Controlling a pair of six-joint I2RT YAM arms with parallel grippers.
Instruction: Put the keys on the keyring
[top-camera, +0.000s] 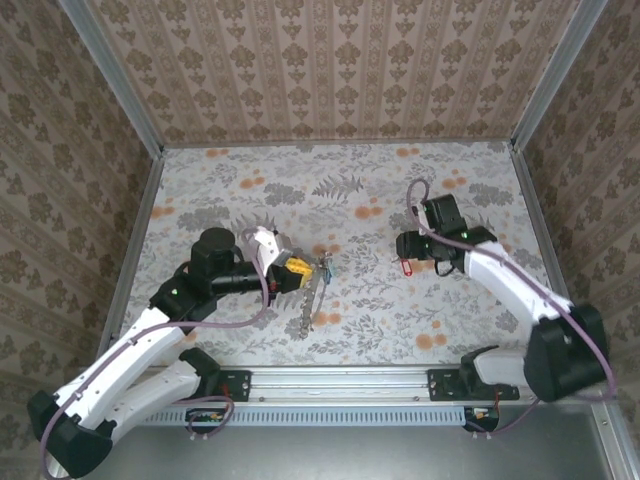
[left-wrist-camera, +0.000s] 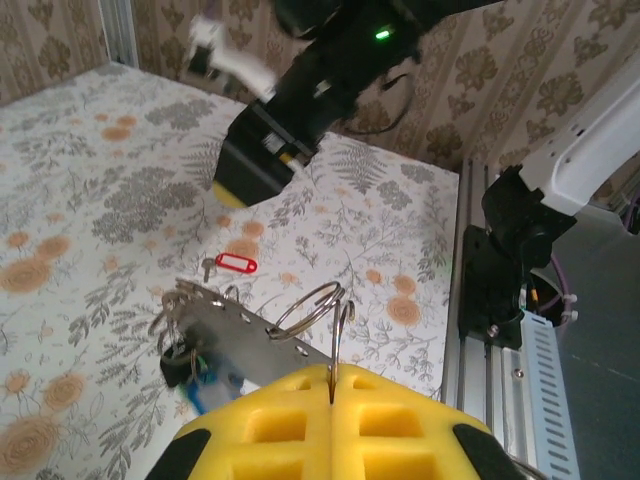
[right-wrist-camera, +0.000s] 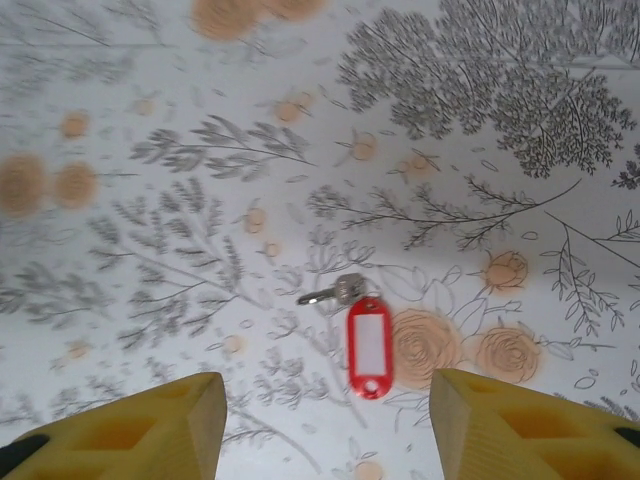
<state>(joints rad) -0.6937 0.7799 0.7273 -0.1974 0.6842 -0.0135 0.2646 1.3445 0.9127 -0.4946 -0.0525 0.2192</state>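
The red key (right-wrist-camera: 369, 346) lies flat on the flowery table (right-wrist-camera: 150, 150). Its small silver part sits just beside the red tag. The right gripper (right-wrist-camera: 325, 400) hangs over it. Its yellow fingers (right-wrist-camera: 150, 430) are wide apart and hold nothing. The keyring (left-wrist-camera: 312, 305) is well apart from the red key, out to the left. The left gripper (left-wrist-camera: 332, 390) is squeezed tight on the thin ring. The grey strap (left-wrist-camera: 250, 330) hangs from the ring.
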